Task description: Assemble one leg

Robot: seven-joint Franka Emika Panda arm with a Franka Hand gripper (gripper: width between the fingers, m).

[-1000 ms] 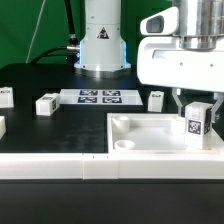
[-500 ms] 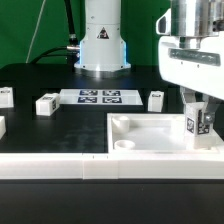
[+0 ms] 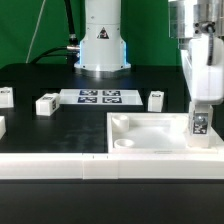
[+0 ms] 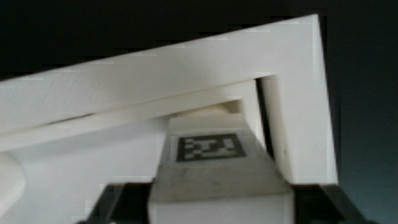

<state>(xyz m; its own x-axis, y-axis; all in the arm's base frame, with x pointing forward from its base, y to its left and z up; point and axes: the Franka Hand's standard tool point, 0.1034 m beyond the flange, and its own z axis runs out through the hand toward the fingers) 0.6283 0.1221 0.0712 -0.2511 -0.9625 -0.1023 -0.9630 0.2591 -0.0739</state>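
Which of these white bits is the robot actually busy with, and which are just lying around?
In use:
- the leg, held in the gripper
- the square panel below it

Lying about:
- spare leg
- spare leg
- spare leg
- the marker board

My base column (image 3: pixel 101 40) is showing white and glossy, rounded at the shoulders, with a small dark triangular mark on its front and a silvery ring underneath. Black cables (image 3: pixel 68 22) are running up beside it on the exterior view's left. My wrist housing (image 3: pixel 203 55) is looking like a boxy white shell with a grey metallic cylinder on top, cut off by the frame edge. In the wrist view my fingers (image 4: pixel 121 203) are appearing as dark, blurry shapes, details unreadable.
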